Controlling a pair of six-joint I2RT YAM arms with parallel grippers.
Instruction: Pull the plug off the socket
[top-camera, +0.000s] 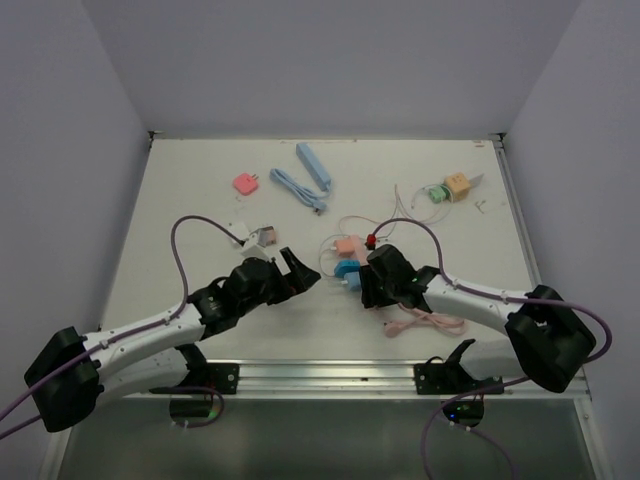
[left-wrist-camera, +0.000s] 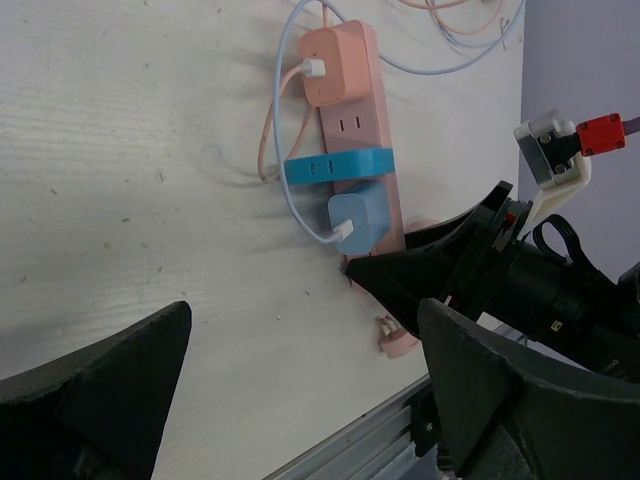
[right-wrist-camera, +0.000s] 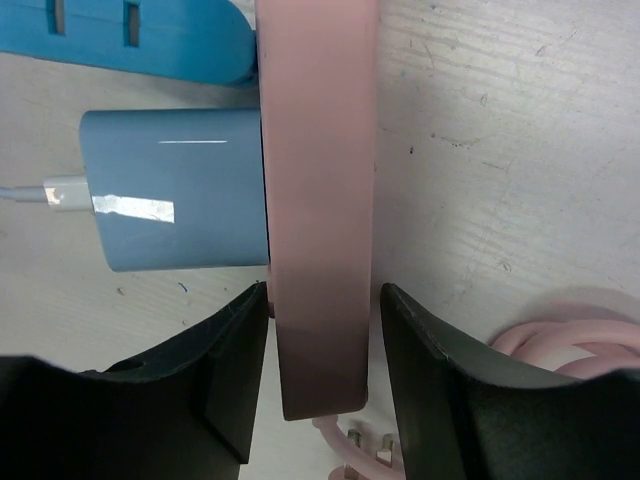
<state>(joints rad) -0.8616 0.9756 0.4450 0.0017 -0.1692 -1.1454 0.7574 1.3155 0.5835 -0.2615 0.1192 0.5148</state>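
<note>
A pink power strip (top-camera: 357, 258) lies at mid-table. A pink charger (left-wrist-camera: 335, 65) is plugged into its far end, a blue plug (left-wrist-camera: 340, 165) into the middle, and a light blue charger (left-wrist-camera: 355, 222) with a white cable near the near end. My right gripper (top-camera: 368, 285) is closing on the strip's near end (right-wrist-camera: 320, 330), one finger on each long side, just below the light blue charger (right-wrist-camera: 175, 190). My left gripper (top-camera: 300, 270) is open and empty, left of the strip; in its wrist view (left-wrist-camera: 305, 320) its fingers span bare table.
At the back lie a pink plug (top-camera: 245, 183), a blue power strip (top-camera: 314, 165) with a blue cable (top-camera: 295, 188), and green and yellow adapters (top-camera: 445, 190). A white adapter (top-camera: 262, 237) is near my left gripper. A pink cable (top-camera: 425, 322) coils by the metal front rail (top-camera: 330, 375).
</note>
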